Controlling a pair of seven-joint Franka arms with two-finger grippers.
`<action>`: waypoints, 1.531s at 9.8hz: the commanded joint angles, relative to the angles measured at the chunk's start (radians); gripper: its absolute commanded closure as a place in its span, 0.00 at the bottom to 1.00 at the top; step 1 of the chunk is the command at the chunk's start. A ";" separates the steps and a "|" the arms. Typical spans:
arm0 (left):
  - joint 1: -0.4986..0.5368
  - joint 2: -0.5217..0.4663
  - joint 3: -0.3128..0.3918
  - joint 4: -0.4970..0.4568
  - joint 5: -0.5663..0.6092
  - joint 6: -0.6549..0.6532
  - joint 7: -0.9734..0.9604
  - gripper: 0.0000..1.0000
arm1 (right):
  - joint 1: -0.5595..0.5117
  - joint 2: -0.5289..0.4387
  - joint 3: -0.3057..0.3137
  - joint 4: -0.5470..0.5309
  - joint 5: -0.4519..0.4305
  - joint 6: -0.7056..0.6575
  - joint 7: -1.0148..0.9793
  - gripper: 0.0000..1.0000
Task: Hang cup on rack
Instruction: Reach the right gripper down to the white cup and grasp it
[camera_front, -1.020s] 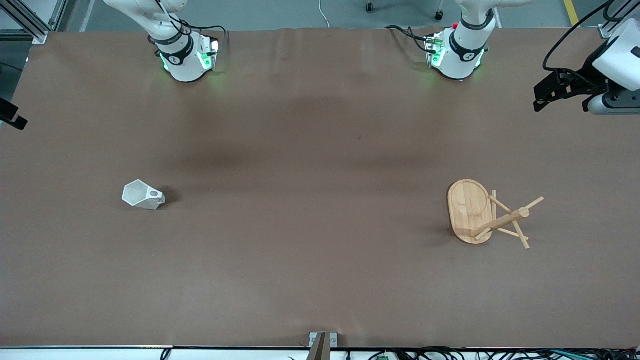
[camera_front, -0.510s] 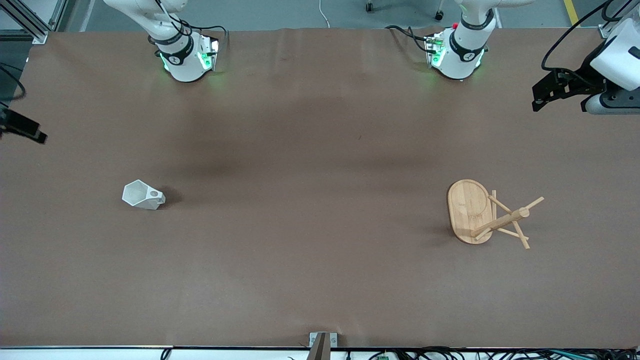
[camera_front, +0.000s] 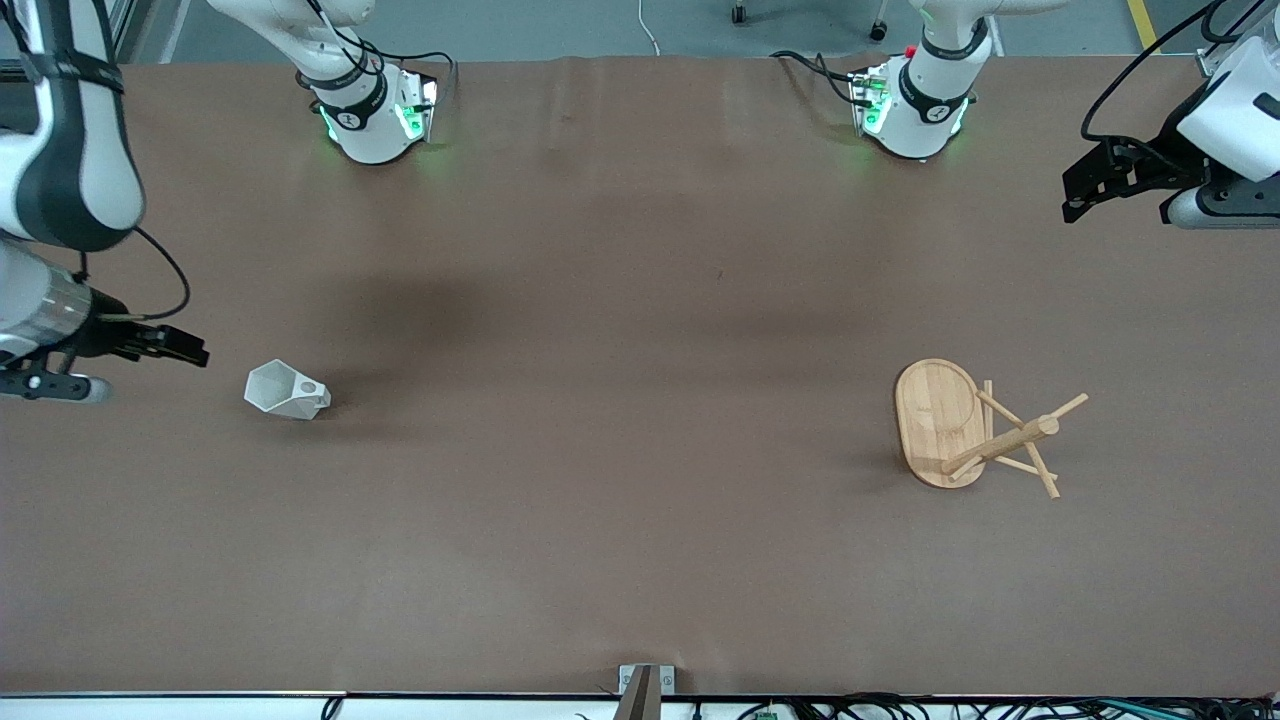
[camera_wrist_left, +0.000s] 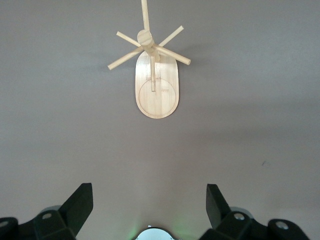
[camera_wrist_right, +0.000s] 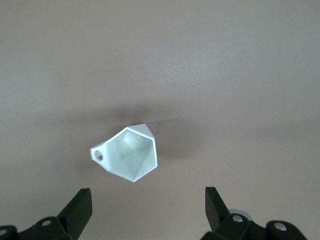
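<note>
The cup (camera_front: 287, 391) rests on the worktop (camera_front: 640, 560) in the left-centre of the front view, toward the right arm's end, its wide mouth facing up and its handle tab with the round hole pointing out to the side. The rack (camera_front: 975, 430) stands in the right-centre of that view, toward the left arm's end, well apart from the cup.

The right gripper (camera_front: 150, 345) hangs at the left edge of the front view, just beside the cup; its wrist view shows the fingers (camera_wrist_right: 79, 207) apart and empty with the cup (camera_wrist_right: 127, 152) between and ahead of them. The left gripper (camera_front: 1110, 185) waits in the upper right of the front view, over the worktop; its fingers (camera_wrist_left: 80, 202) are apart and empty, with the rack (camera_wrist_left: 156, 82) ahead of them.

Probable faults from this state:
- The cup is faceted and tapered. Fingers closing on sloped faces can squeeze it out or spin it.
- A low approach can push the light cup across the worktop before contact on both sides.
- A grip covering the handle tab blocks the hole from the peg.
- The pegs are thin; a misaligned hole can topple the rack.
</note>
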 joint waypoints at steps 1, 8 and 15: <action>-0.003 0.014 -0.005 -0.012 0.004 -0.004 -0.024 0.00 | -0.035 0.068 0.009 -0.049 0.016 0.113 -0.051 0.00; -0.003 0.014 -0.020 -0.012 0.007 -0.004 -0.024 0.00 | -0.029 0.197 0.009 -0.149 0.077 0.337 -0.089 0.10; -0.005 0.014 -0.022 -0.012 0.002 -0.005 -0.018 0.00 | -0.024 0.225 0.010 -0.141 0.117 0.365 -0.086 0.98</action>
